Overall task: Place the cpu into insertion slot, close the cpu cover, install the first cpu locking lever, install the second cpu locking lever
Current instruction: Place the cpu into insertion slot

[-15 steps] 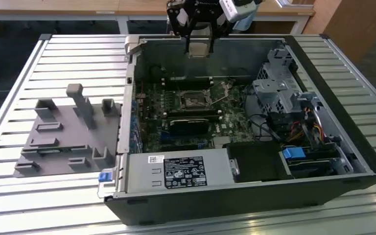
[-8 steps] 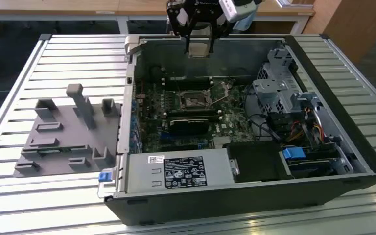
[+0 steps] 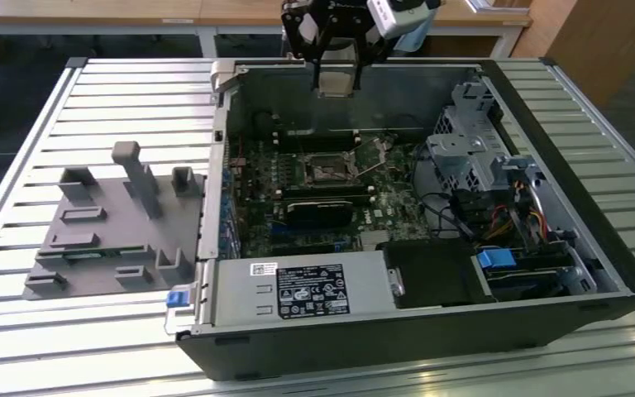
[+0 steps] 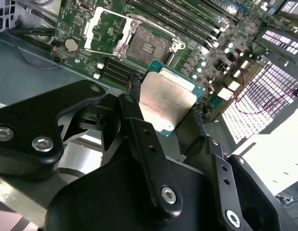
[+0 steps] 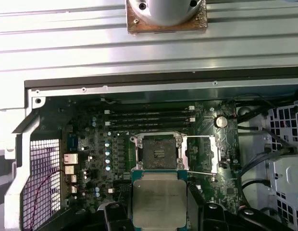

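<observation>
My gripper (image 4: 166,100) is shut on the cpu (image 4: 167,102), a flat square chip with a dull silver top and a green rim, gripped by its two opposite edges. In the exterior view the gripper (image 3: 336,89) hangs above the back wall of the open computer case (image 3: 538,248). The insertion slot (image 5: 161,153) lies bare on the motherboard, a short way beyond the held cpu (image 5: 159,198). The cpu cover (image 5: 201,154), a silvery frame with a square window, is flipped open beside the slot (image 4: 148,45). A thin locking lever (image 5: 203,172) stands loose along the cover's edge.
Memory slots (image 5: 149,120) run alongside the socket. A black block (image 3: 323,211) sits on the board near the socket (image 3: 326,171). The power supply (image 3: 295,289) and the drive cage with cables (image 3: 478,165) line the case. A grey fixture (image 3: 119,223) rests on the slatted table (image 3: 31,331) at the exterior view's left.
</observation>
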Robot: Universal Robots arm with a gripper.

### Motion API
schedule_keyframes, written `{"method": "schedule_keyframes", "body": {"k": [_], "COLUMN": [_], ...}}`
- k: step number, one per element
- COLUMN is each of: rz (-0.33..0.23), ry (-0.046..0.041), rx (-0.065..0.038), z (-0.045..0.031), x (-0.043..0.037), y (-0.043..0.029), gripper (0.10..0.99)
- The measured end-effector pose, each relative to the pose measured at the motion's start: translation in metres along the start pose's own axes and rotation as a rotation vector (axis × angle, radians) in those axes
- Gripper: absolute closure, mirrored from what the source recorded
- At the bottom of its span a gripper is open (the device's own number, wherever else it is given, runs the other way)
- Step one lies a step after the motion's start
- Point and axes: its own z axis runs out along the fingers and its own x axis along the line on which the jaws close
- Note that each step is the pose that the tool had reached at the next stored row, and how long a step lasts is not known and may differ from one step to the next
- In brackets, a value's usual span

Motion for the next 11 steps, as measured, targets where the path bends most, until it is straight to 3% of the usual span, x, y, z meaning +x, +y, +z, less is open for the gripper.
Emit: {"method": "schedule_keyframes", "body": {"k": [11], "rz": [0.059], "ry": [-0.0054], "rx": [-0.001], "z": [0.0002], "x": [0.0001], "y": [0.0000], "gripper": [0.545]}}
